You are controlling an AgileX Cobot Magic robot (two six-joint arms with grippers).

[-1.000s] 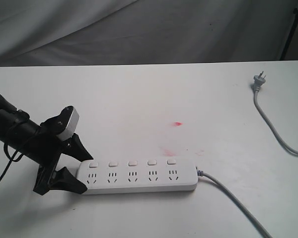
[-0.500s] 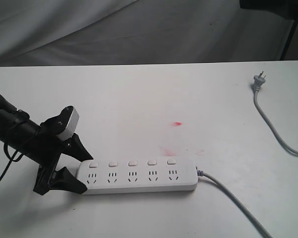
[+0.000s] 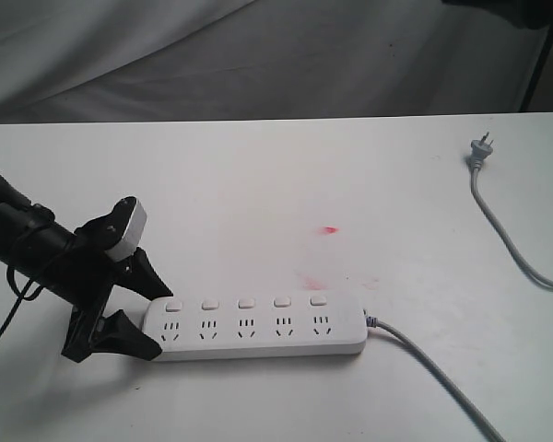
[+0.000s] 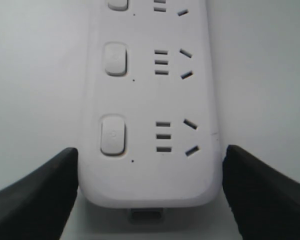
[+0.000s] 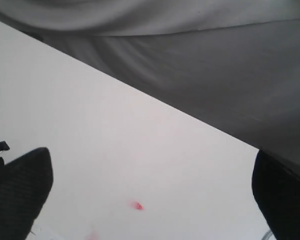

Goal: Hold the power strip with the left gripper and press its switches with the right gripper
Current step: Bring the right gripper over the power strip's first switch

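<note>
The white power strip [image 3: 258,330] lies lengthwise near the table's front, its switches [image 3: 246,302] in a row above the sockets. My left gripper [image 3: 164,322] clamps the strip's left end, one black finger against each long side. In the left wrist view the fingers [image 4: 35,192] flank the power strip [image 4: 150,100] at its rounded end, with three switches [image 4: 113,135] in sight. My right gripper [image 5: 150,165] hangs high over the bare table, jaws wide apart with nothing between them. Only a dark piece of the right arm [image 3: 511,9] shows in the exterior view's top right corner.
The strip's grey cable [image 3: 424,364] runs off to the front right. A separate grey plug [image 3: 479,152] with its cable lies at the back right. Small red marks [image 3: 330,229] stain the table behind the strip. Grey cloth [image 3: 258,55] hangs beyond the table's back edge.
A dark part of the right arm has come into the top right corner of the exterior view. The left gripper and the power strip have not moved.
</note>
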